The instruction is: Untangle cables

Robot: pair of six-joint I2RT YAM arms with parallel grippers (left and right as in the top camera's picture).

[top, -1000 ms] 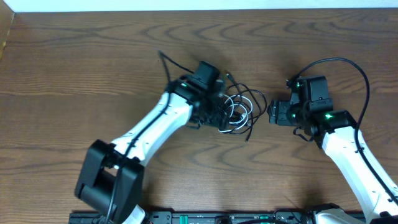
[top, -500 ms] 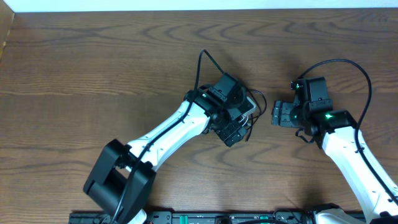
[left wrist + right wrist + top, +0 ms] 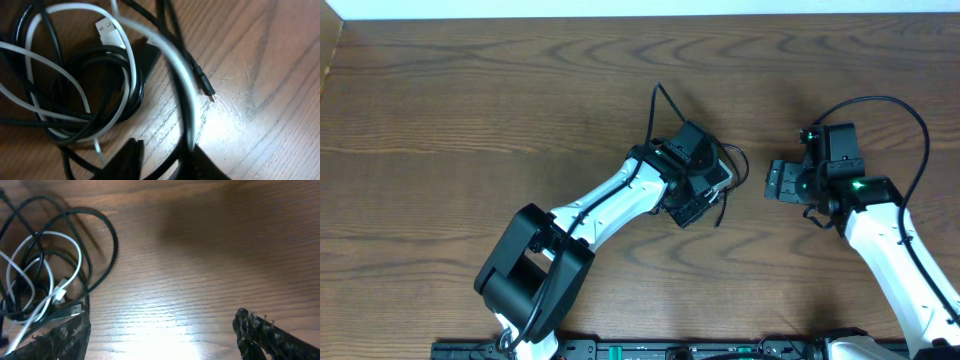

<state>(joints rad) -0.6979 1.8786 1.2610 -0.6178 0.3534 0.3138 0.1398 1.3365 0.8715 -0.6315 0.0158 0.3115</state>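
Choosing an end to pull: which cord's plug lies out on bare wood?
The black cable: its slim plug lies out on the wood, in front of the tangle. The white cable has its flat plug among the loops.

Left wrist view: cables (image 3: pixel 107 31) cut off at top and left edges, one white strand (image 3: pixel 185 100) blurred; right wrist view: cut off at left; overhead: mostly hidden beneath left gripper (image 3: pixel 705 192).

I see a brown counter (image 3: pixel 440 90) with darker wavy wood grain. I make out a black cable (image 3: pixel 200 79) and a white cable (image 3: pixel 111 32). The left arm (image 3: pixel 610 200) and right arm (image 3: pixel 890 235) are white with black joints. Green lights (image 3: pixel 861 184) glow on the right one.
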